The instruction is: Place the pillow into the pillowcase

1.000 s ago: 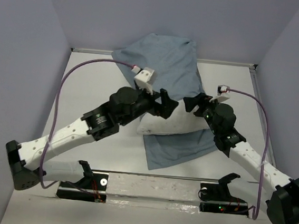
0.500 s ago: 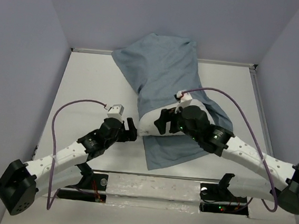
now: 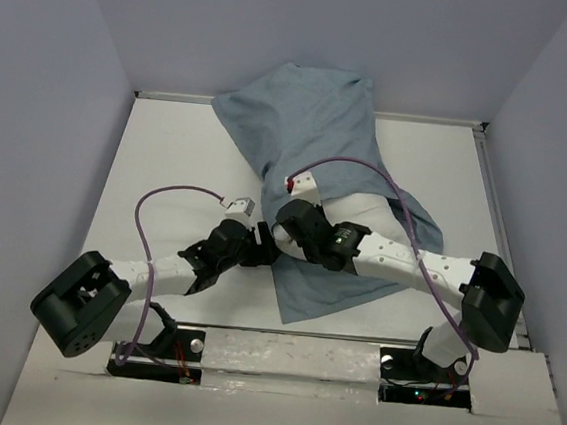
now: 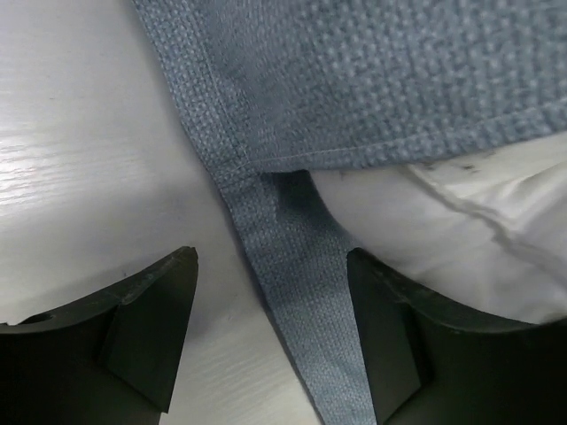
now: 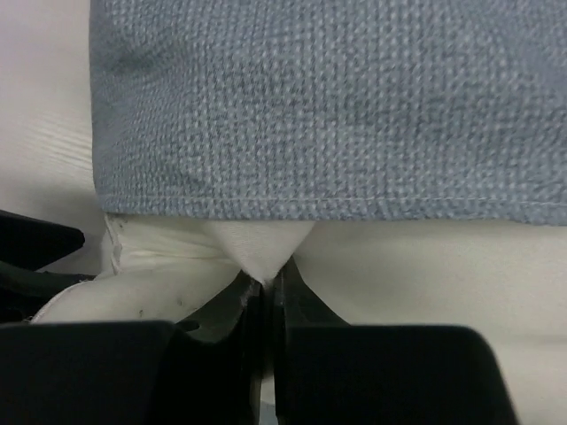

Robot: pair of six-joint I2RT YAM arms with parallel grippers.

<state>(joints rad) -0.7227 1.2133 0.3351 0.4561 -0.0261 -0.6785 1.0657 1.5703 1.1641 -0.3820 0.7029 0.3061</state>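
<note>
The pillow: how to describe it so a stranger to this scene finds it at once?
On the white table lies a large blue-grey pillowcase. From under the hem at its near end the pillow sticks out. It alone is plain white and puffy; the cloth over it is woven and blue-grey.

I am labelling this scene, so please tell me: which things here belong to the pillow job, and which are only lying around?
Belonging to the job: white soft stuffed pillow, pinched by the shut right gripper; blue-grey cloth pillowcase, partly over it; open left gripper at its hem.
Only there: white table; purple cables.
</note>
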